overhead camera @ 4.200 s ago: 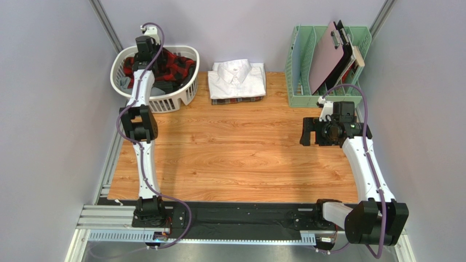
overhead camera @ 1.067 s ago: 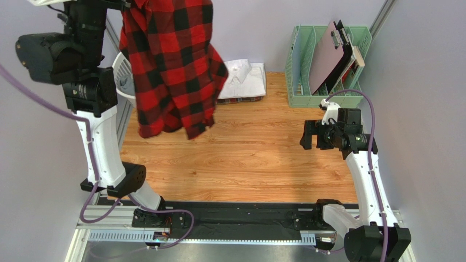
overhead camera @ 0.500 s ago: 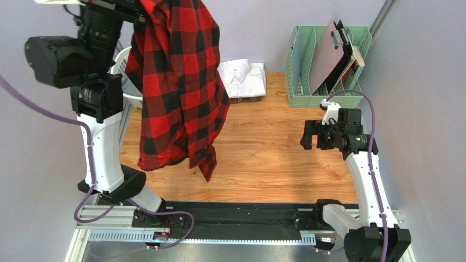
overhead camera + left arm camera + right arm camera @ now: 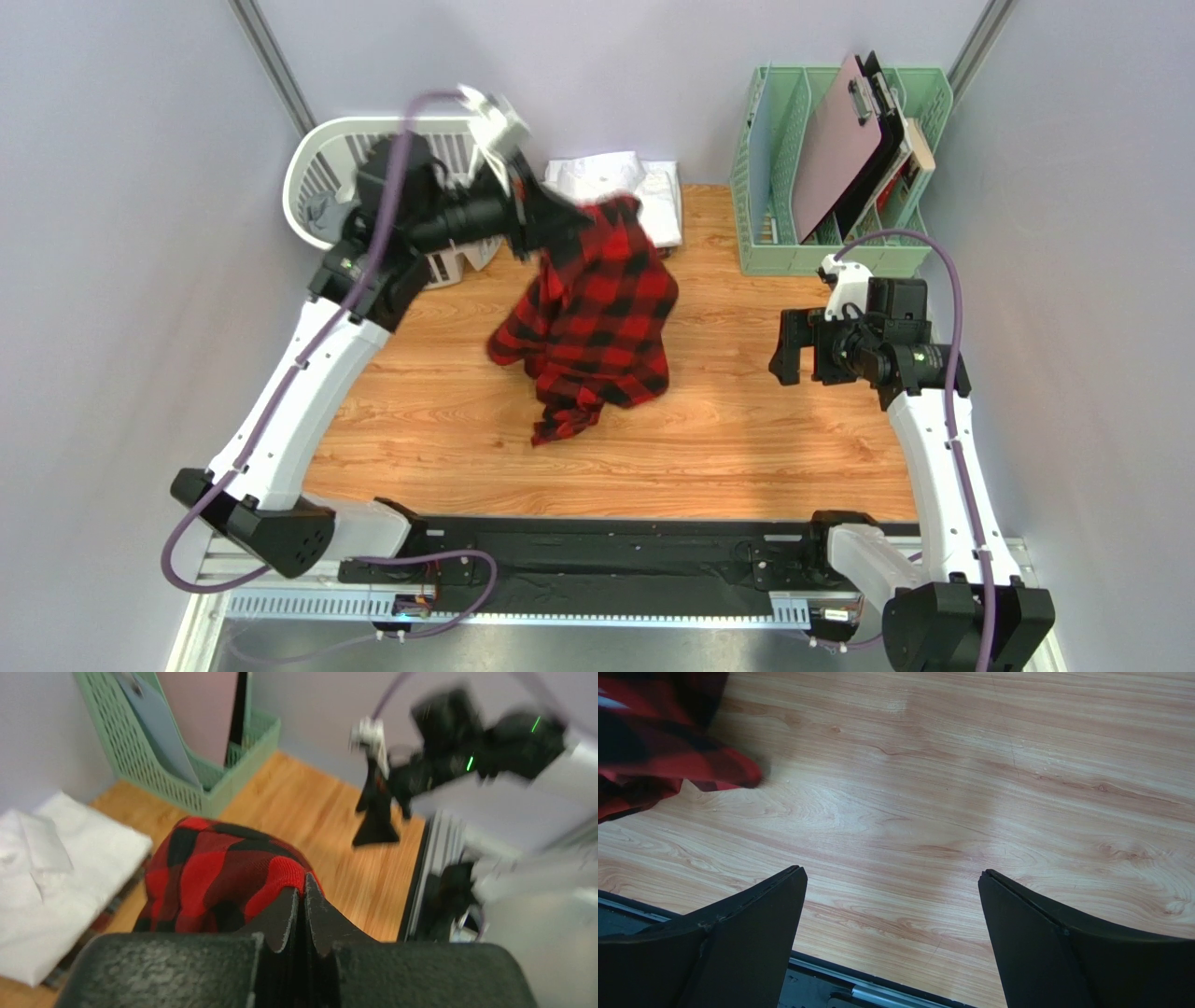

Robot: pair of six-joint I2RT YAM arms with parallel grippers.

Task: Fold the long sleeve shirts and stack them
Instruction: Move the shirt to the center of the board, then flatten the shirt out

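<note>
Left hand [image 4: 302,908] pinches the flannel shirt [image 4: 601,315], bunched beneath it; it could settle crumpled. Right hand [image 4: 787,347] stands spread, empty.

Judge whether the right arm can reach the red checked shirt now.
Probably yes: the right gripper is open, with only bare table between it and the red checked shirt the left gripper holds.

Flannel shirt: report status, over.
Left gripper shut on red flannel shirt, bunched over the table. Right gripper open, empty, off to the side. Nothing seen in the way.
</note>
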